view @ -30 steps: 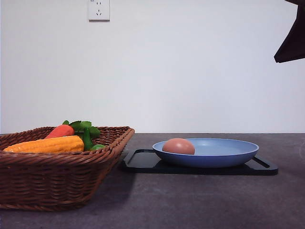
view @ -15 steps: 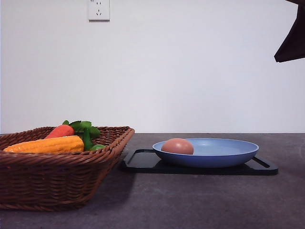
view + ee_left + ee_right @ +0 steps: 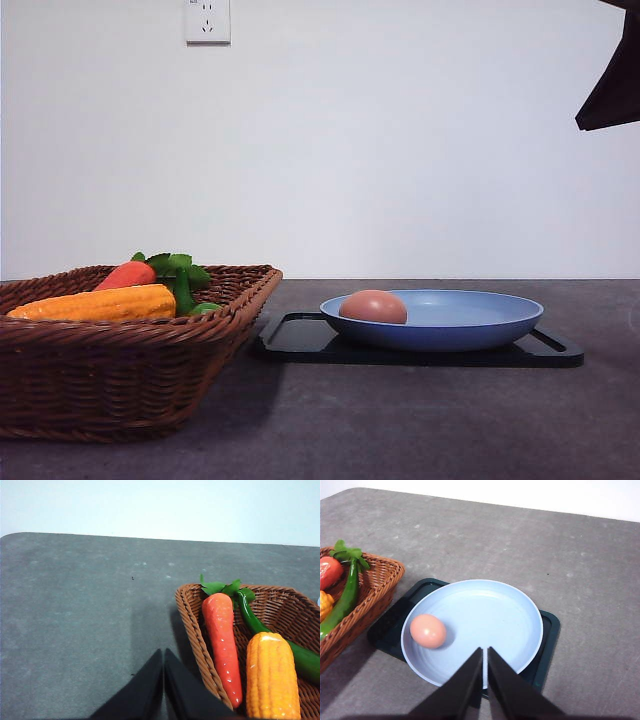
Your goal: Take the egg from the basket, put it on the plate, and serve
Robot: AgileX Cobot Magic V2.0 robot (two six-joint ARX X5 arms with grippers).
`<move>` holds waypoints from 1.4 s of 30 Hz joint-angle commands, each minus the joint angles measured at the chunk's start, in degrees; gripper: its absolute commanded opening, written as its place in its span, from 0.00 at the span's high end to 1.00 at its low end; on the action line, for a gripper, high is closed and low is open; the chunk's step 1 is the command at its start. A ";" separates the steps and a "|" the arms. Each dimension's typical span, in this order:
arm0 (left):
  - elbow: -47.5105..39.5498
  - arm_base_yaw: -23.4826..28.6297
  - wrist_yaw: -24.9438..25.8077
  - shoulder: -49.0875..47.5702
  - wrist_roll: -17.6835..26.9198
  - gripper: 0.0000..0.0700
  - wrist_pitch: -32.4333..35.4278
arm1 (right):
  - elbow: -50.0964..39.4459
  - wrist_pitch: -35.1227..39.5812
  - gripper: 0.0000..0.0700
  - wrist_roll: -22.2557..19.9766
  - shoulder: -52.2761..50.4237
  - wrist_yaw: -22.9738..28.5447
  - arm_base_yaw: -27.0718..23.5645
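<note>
The pinkish-brown egg [image 3: 373,306] lies in the left part of the light-blue plate [image 3: 470,320], free of any gripper. The right wrist view shows the egg [image 3: 427,630] on the plate [image 3: 490,615], with my right gripper [image 3: 485,651] shut and empty above the plate's near rim. The wicker basket [image 3: 120,380] stands to the left of the plate. My left gripper [image 3: 163,652] is shut and empty over bare table just outside the basket's wall [image 3: 192,625].
The plate rests on a flat black tray [image 3: 300,340]. In the basket lie a carrot [image 3: 222,640], a corn cob [image 3: 272,680] and a long green vegetable [image 3: 270,635]. A dark part of my right arm [image 3: 612,80] hangs at the upper right.
The egg shifted a hair within the plate. Nothing else has moved.
</note>
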 commanded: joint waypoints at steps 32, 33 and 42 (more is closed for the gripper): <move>-1.55 0.09 0.02 -0.09 0.92 1.00 0.70 | -25.18 -0.76 1.00 -1.44 -31.00 -12.15 -27.09; -1.55 0.09 0.02 -0.09 0.90 1.00 0.70 | -25.18 -0.72 1.00 -0.69 -30.76 -12.27 -27.06; -1.55 0.09 0.02 -0.09 0.92 1.00 0.70 | -25.16 0.28 1.00 -0.51 -30.82 -12.24 -27.08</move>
